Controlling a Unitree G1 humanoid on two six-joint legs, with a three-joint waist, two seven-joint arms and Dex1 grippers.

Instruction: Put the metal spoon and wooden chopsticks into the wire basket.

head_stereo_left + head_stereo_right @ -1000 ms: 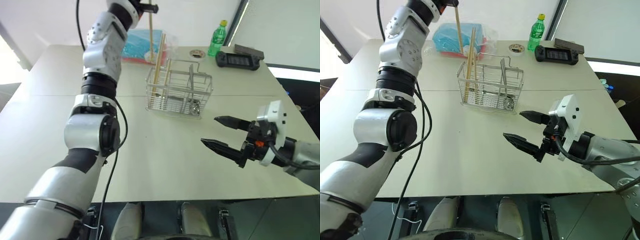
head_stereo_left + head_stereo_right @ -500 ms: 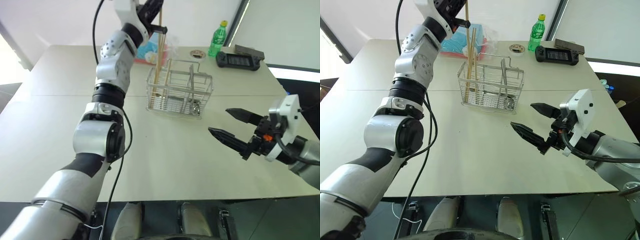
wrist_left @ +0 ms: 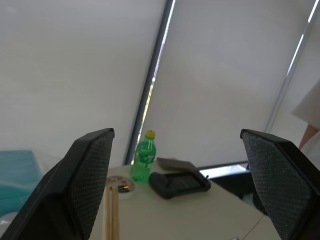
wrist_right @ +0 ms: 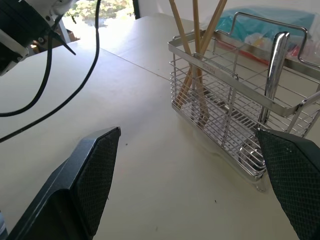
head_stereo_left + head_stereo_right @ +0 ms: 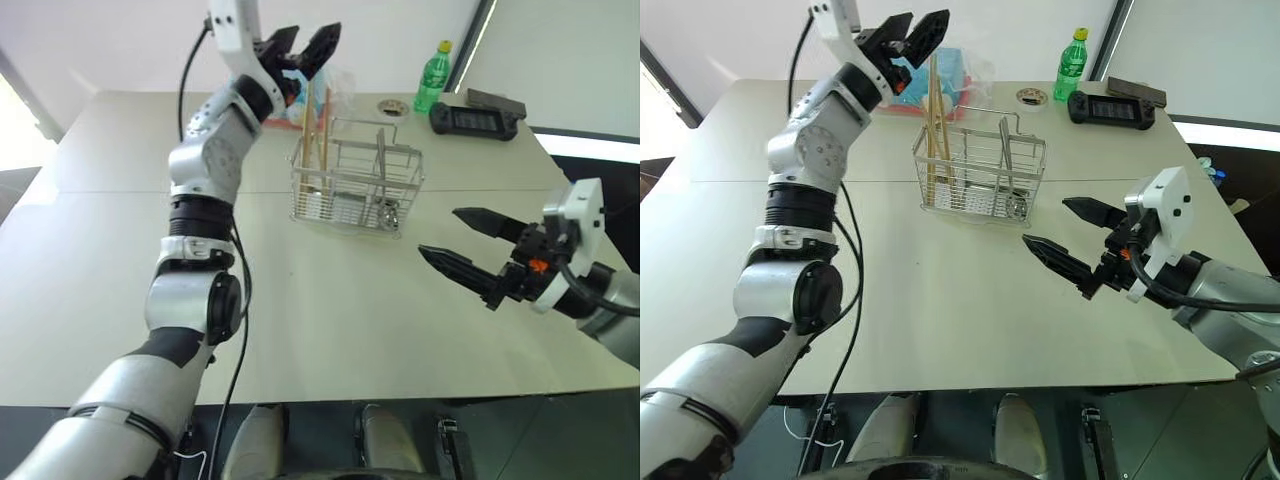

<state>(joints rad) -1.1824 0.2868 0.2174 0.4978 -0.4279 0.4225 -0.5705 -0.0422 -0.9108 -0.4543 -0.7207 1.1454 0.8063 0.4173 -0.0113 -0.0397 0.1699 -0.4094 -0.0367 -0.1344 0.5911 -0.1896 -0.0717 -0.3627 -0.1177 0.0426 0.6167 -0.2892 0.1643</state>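
Note:
The wire basket (image 5: 345,197) stands on the table, right of its middle and toward the back. Wooden chopsticks (image 5: 313,140) lean upright in its left end, loose, their tips just below my left gripper (image 5: 308,40), which hangs open above them with nothing between its fingers. The metal spoon (image 5: 381,165) stands in the basket's right part, bowl down. My right gripper (image 5: 440,232) is open and empty, well above the table to the basket's right and nearer to me. The right wrist view has the chopsticks (image 4: 195,60) and spoon (image 4: 275,60) inside the basket (image 4: 220,95).
A blue plastic-wrapped package (image 5: 290,95) lies behind the basket. A tape roll (image 5: 392,107), a green bottle (image 5: 434,77) and a black game controller (image 5: 478,118) sit at the back right. The table's right edge runs close beside my right arm.
My left gripper has opened and let go of a chopstick, which now stands in the basket with the others. The left hand has sunk a little. The right gripper has stayed open.

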